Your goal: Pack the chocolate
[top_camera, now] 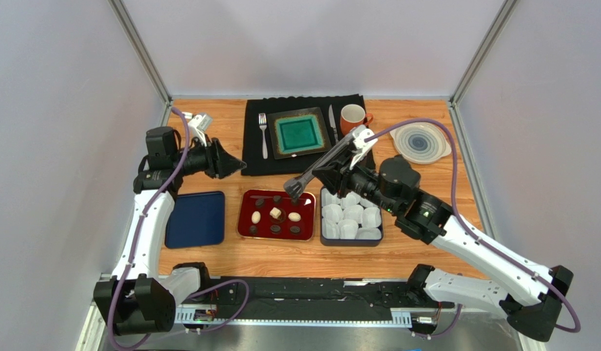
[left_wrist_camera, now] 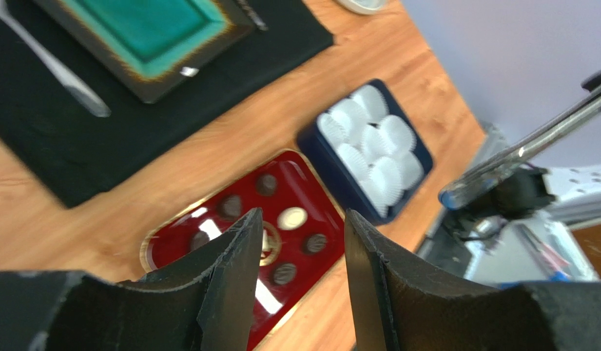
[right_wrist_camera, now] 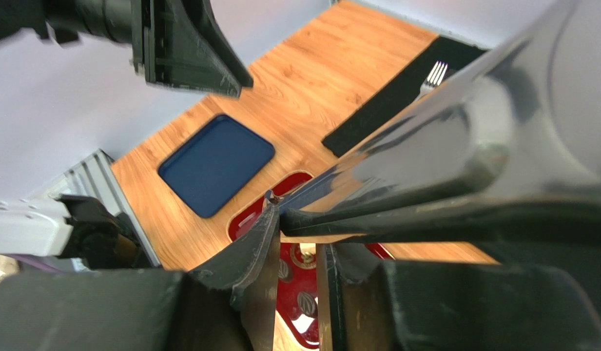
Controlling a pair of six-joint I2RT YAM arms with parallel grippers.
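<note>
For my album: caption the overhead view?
Right gripper holds metal tongs over chocolates on a red tray; left gripper hangs open.

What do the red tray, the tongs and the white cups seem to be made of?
The red tray: glossy, possibly lacquered plastic or metal; bright highlights, gold-looking rim. The tongs: polished metal, judging by mirror-like silver shine. The white cups: probably thin paper; fluted, pleated walls.

left gripper [left_wrist_camera: 302, 219]: jaws apart | chocolates [left_wrist_camera: 266, 184] on red tray [left_wrist_camera: 315, 196] | paper cups [left_wrist_camera: 369, 139] in blue box [left_wrist_camera: 307, 139]
</note>
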